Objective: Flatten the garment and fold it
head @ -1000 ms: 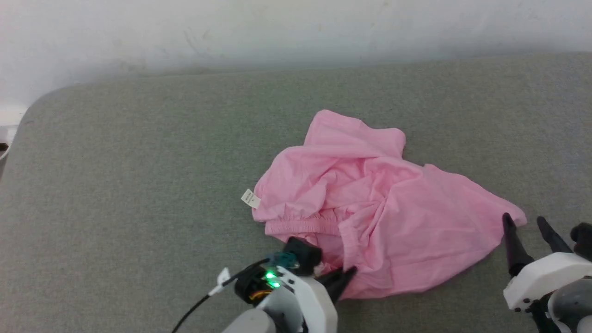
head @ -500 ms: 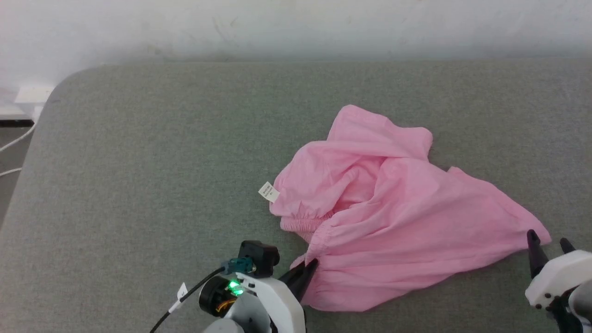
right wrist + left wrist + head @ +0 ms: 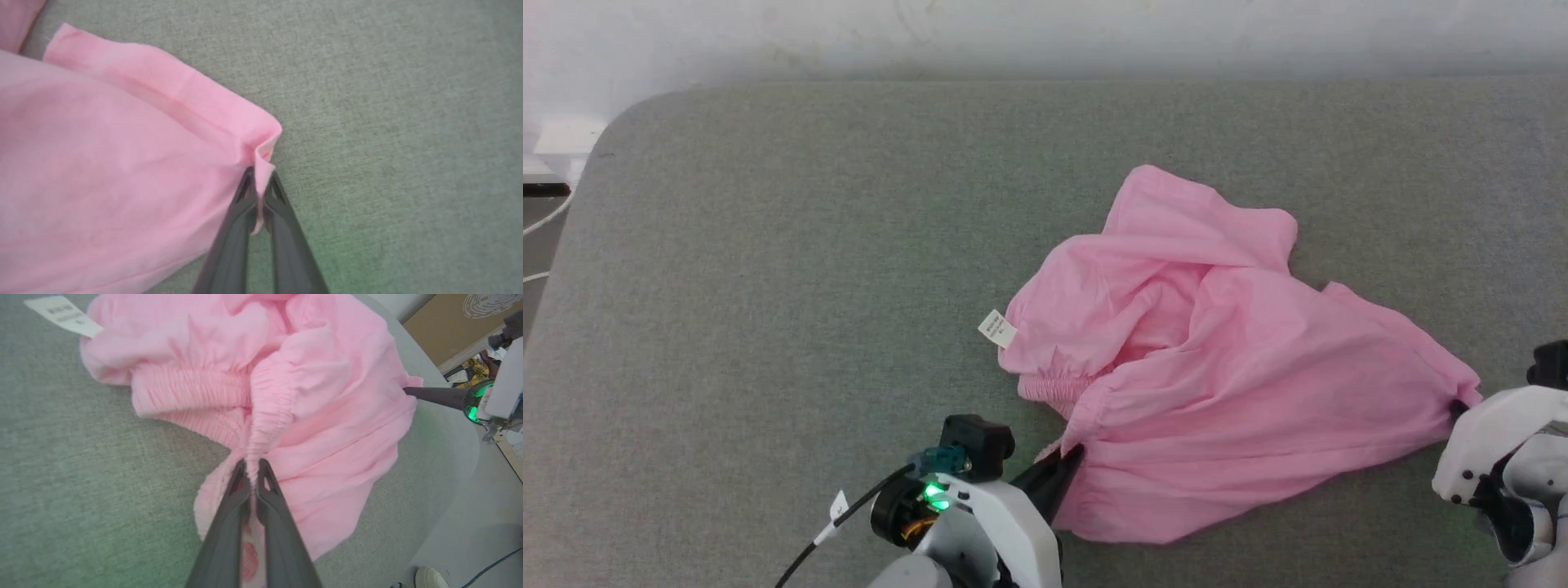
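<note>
Got the garment (image 3: pixel 1217 384) heaped just right of centre in the head view, on the grey padded surface (image 3: pixel 768 327). Crumpled toward the top, pulled smoother toward the lower right. Also spotted a white label (image 3: pixel 997 329) poking out at its left edge.

Pinched at both ends right now. Down at bottom centre, got the left gripper (image 3: pixel 1068 457) clamped fully closed on the gathered elastic waistband (image 3: pixel 269 416). Plain to see in the left wrist view, with cloth squeezed between the fingers (image 3: pixel 229 526). Over at the right edge of the frame, got the right gripper (image 3: pixel 1458 406) nipped together on a hemmed corner (image 3: pixel 265 134), with just a thin fold of cloth between the tips in the right wrist view.

Worth noting for the next move: runs long from bottom centre out to the right edge, roughly sideways across the frame, one end per gripper. Can't call either arm nearer, both already on the cloth. Probably means pulling apart along that line to take up the slack, then laying it flat. Could slip at the corner with such a shallow bite. Nowhere near folding yet, with plenty of rumpled cloth in the upper middle to sort out first.
</note>
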### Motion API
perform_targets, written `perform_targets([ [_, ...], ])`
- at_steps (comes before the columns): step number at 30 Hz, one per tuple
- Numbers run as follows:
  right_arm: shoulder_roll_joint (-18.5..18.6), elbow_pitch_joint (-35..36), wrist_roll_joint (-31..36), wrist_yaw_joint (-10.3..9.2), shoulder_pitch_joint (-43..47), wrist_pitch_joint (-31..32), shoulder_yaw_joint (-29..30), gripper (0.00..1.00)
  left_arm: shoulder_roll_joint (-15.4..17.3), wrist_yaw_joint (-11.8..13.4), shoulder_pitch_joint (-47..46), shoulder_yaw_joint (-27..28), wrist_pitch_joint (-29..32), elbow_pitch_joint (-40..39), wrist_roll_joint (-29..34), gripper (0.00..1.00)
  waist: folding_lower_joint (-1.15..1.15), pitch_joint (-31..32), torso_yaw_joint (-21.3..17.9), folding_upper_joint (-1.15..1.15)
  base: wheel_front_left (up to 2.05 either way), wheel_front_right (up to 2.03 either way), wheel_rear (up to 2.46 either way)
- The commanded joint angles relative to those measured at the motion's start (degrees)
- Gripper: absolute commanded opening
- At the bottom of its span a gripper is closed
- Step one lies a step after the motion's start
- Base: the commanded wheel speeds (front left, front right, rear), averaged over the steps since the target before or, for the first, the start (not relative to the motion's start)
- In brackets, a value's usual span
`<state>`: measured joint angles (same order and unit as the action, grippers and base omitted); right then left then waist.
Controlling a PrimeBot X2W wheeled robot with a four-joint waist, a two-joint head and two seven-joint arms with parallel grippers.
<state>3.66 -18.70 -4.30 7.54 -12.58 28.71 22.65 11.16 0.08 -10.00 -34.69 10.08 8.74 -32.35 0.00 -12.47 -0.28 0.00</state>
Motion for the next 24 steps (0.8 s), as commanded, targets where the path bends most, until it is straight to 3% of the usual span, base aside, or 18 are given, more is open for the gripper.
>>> perform_targets([
  [1,-0.60,0.86,0.13,-0.05,0.84,2.20,-1.25,0.00,0.46,0.04,-1.20,0.38,-0.39,-1.31,-0.13,0.00,0.00,0.20,-0.03,0.00,0.00,0.00,0.00],
  [9,1.43,16.73,-3.91,-0.05,-0.80,7.48,-5.55,0.00,2.99,-2.95,-5.67,3.52,0.16,-11.10,-3.02,0.00,0.00,-0.06,-0.53,0.00,0.00,0.00,0.00],
  [15,6.75,26.54,-6.79,-0.05,-12.06,13.54,-12.16,0.00,7.05,-4.39,-18.20,10.62,6.16,-18.19,-8.11,0.00,0.00,-4.15,-2.36,0.00,0.00,0.00,0.00],
  [20,10.45,24.75,-8.31,-0.05,-27.47,14.71,-17.45,0.00,8.25,-1.31,-33.18,17.46,11.00,-15.53,-10.26,0.00,0.00,-9.55,-4.06,0.00,0.00,0.00,0.00],
  [24,11.32,19.92,-8.42,-0.05,-40.51,12.59,-20.38,0.00,8.63,2.60,-45.27,21.04,11.19,-10.54,-7.47,0.00,0.00,-13.32,-5.50,0.00,0.00,0.00,0.00],
])
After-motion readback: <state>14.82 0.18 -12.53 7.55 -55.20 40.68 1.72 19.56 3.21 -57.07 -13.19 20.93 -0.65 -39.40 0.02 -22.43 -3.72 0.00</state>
